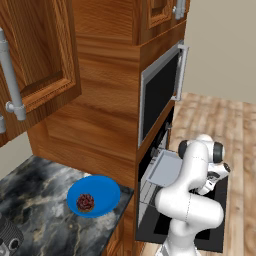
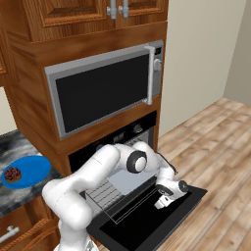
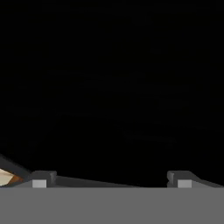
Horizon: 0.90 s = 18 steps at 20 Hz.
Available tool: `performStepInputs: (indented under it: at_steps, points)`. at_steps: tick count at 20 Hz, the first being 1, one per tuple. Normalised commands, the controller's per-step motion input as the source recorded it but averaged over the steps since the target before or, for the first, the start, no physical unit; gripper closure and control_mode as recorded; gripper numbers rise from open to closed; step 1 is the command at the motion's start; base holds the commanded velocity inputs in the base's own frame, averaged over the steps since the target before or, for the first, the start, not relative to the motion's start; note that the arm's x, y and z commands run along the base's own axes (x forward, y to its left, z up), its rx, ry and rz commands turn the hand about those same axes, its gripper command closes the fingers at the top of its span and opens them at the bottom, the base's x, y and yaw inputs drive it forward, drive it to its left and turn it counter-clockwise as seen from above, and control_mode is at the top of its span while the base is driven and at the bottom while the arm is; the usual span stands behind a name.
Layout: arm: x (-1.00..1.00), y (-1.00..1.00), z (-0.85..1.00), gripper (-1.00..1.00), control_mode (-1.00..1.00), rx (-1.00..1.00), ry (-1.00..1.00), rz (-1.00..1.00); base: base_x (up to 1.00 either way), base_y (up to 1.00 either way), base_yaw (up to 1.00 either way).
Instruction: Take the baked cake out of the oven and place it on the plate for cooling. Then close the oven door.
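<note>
The baked cake [image 1: 85,202] [image 2: 12,174], a small dark-brown speckled lump, rests on the blue plate [image 1: 106,191] [image 2: 35,168] on the dark marble counter left of the oven [image 1: 150,172] [image 2: 120,136]. The oven door [image 1: 216,236] [image 2: 147,221] hangs fully down, flat and black. My gripper [image 2: 162,202] [image 3: 111,181] hovers just above the door's outer right part, pointing down at its dark glass. Its fingertips [image 3: 40,180] stand wide apart with nothing between them. In the left base view the hand [image 1: 219,176] sits over the door behind my forearm.
A grey tray [image 1: 165,167] [image 2: 128,180] sticks partly out of the oven on a wire rack [image 2: 105,195]. The silver-framed microwave [image 1: 160,95] [image 2: 103,90] sits above the oven. Wooden cabinets [image 1: 40,60] hang over the counter [image 1: 35,200]. Open wooden floor [image 2: 215,147] lies to the right.
</note>
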Motion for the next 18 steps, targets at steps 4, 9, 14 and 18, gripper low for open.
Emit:
performStepInputs:
  at_steps: [4,9,14,18]
  points:
    - [0.27,0.0,-0.22,-1.0,-1.0,0.0,0.0,0.0,0.0,0.0,0.0]
    - [0.27,0.0,-0.23,-1.0,-1.0,0.0,0.0,0.0,0.0,0.0,0.0]
    - [0.25,0.0,-0.23,-1.0,-1.0,0.0,0.01,0.0,0.0,0.0,0.0]
    - [0.23,0.0,-0.23,-1.0,-1.0,0.0,0.01,0.0,0.0,0.0,0.0]
